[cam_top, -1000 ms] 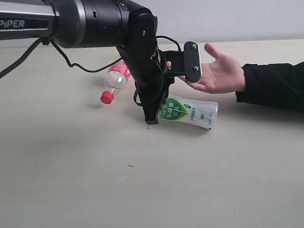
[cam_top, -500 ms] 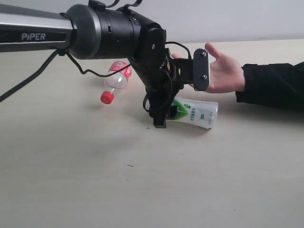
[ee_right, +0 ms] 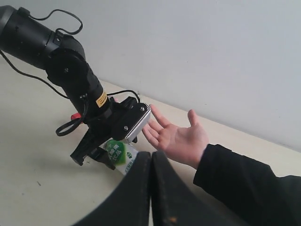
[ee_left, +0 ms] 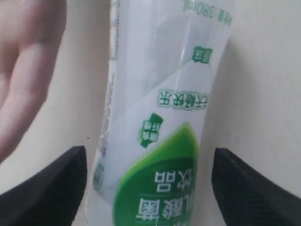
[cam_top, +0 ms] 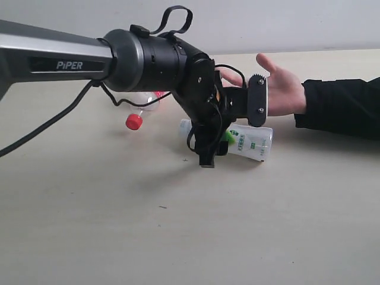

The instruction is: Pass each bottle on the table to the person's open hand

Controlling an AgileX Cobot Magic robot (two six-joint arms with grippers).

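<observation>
White-green bottle (cam_top: 254, 142) is lying on its side on the table (cam_top: 178, 237), mid-scene. I am seeing the left gripper (cam_top: 231, 132) straddling it, fingers standing wide and clear of both sides. Open hand (cam_top: 284, 92) is hovering palm-up at the bottle's 1 o'clock. Red-capped bottle (cam_top: 134, 121) is lying at its 9 o'clock. Right gripper (ee_right: 151, 160) is sitting pressed closed, holding nothing.

Wide-spread left gripper (ee_left: 146, 155); right gripper (ee_right: 150, 162) pressed closed.

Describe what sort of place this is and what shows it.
Probably a robotics test bench: a PIPER-marked robot arm, a pale table against a plain white wall, and a person's open hand held out.
</observation>
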